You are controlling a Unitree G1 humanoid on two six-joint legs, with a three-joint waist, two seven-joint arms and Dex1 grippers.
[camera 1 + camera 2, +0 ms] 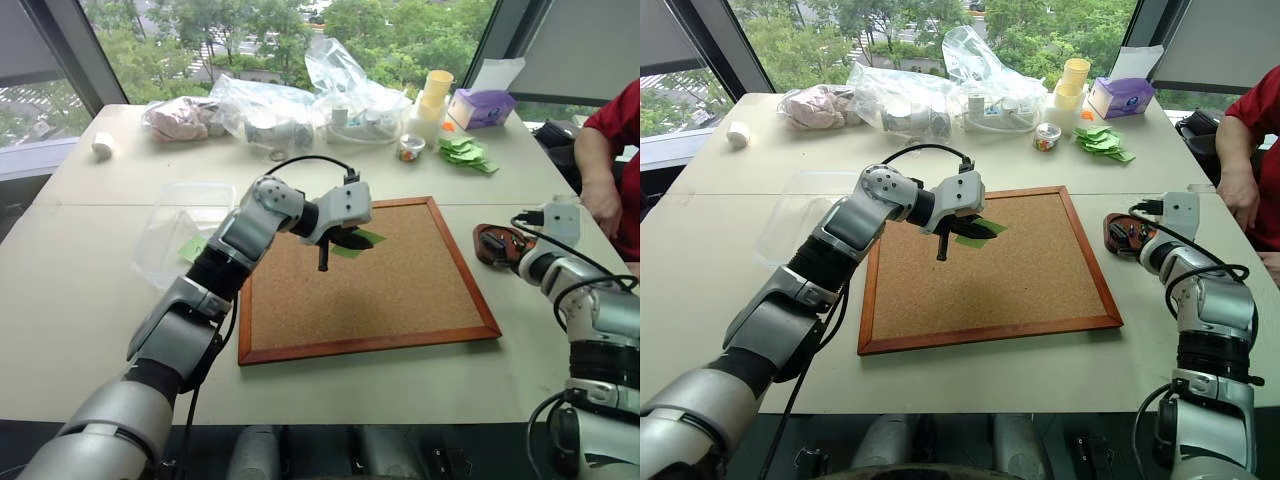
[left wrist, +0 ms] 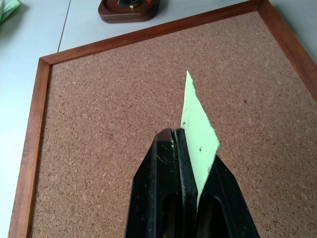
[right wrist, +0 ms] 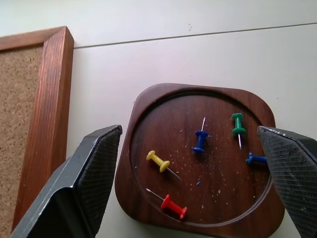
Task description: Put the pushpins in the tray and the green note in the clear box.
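Observation:
My left gripper (image 2: pixel 181 144) hangs over the corkboard (image 1: pixel 380 300), shut on the green note (image 2: pixel 198 134), which sticks out past its fingertips. At the board's right edge sits the small dark wooden tray (image 3: pixel 143 99). Several coloured pushpins lie in it, among them a yellow one (image 3: pixel 159 162), a red one (image 3: pixel 173 206) and a green one (image 3: pixel 238 125). My right gripper (image 3: pixel 189 130) hovers just above the tray, open wide, with nothing between its fingers. The clear box (image 1: pixel 185 215) rests on the table left of the board, with a green slip (image 1: pixel 192 247) at its near corner.
Clear plastic bags (image 1: pixel 300 105), stacked cups (image 1: pixel 435 95), a purple tissue box (image 1: pixel 483 107) and a heap of green paper slips (image 1: pixel 465 152) line the table's far side. A person in red (image 1: pixel 610 150) sits at the right edge. A white roll (image 1: pixel 103 145) lies far left.

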